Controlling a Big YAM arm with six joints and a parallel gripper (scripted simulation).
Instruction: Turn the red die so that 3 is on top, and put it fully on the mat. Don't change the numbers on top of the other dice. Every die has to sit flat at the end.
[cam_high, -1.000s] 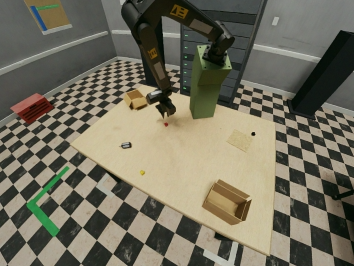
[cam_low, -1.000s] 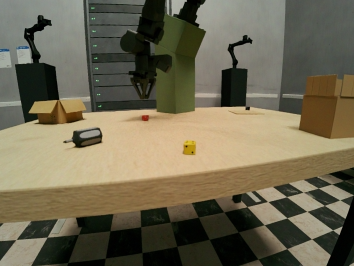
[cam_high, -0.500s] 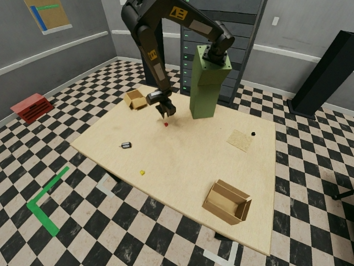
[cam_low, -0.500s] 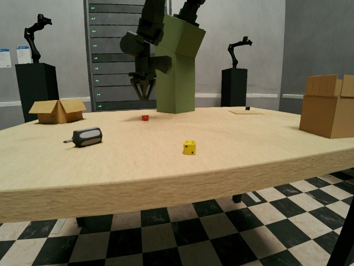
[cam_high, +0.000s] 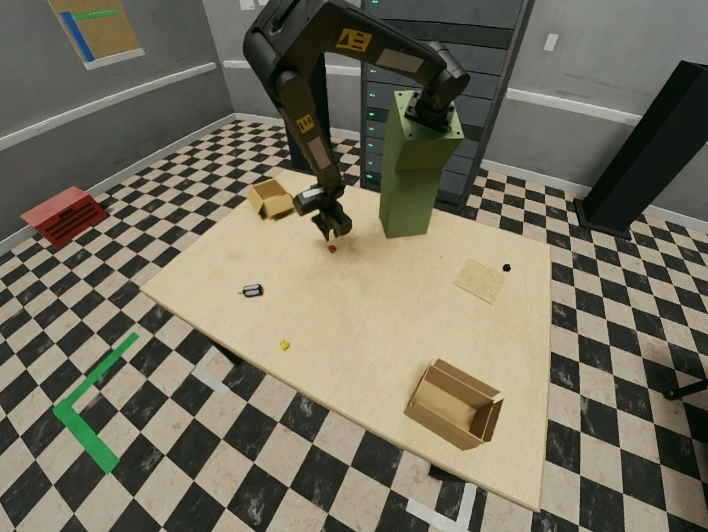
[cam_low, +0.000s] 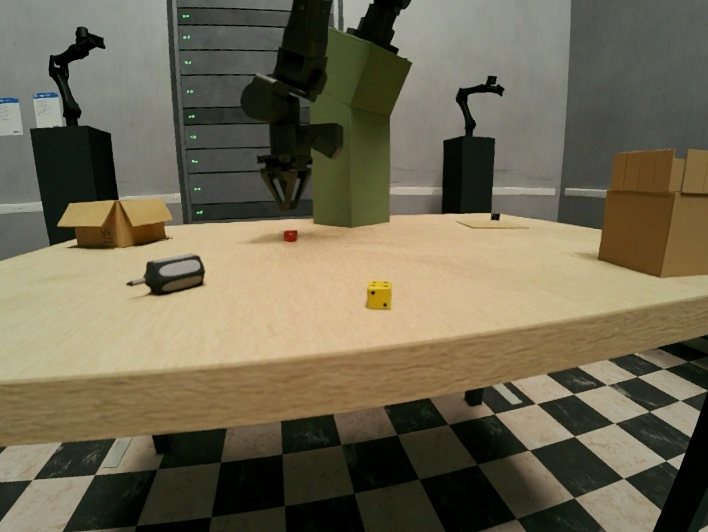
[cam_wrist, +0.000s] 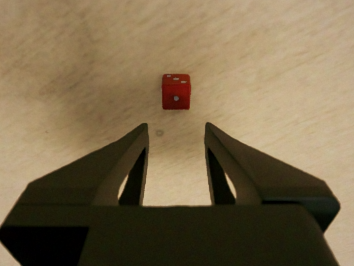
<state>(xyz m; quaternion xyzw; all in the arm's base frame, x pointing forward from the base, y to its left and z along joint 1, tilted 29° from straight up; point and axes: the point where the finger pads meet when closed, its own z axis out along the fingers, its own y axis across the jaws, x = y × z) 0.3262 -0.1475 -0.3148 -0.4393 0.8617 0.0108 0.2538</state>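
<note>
Above red die (cam_wrist: 176, 92): bare table (cam_high: 354, 320) on all sides; nothing touches it.
Gripper (cam_wrist: 176, 131): hangs above the table, jaws part-open, nothing between them.
Left obstacle: small cardboard box (cam_high: 270, 198), near.
Right obstacle: green pedestal (cam_high: 413, 171), near.
Toward mat (cam_high: 479, 280): open tabletop; black die (cam_high: 506, 267) just beside the mat.

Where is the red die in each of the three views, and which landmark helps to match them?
Top view: the red die lies on the table's far left part, just below the gripper.
Exterior view: it sits mid-left, far back on the table, under the gripper.
Wrist view: it is at centre, beyond the open fingers.
Shared landmark: the gripper itself; the green pedestal also shows in the top and exterior views.
</note>
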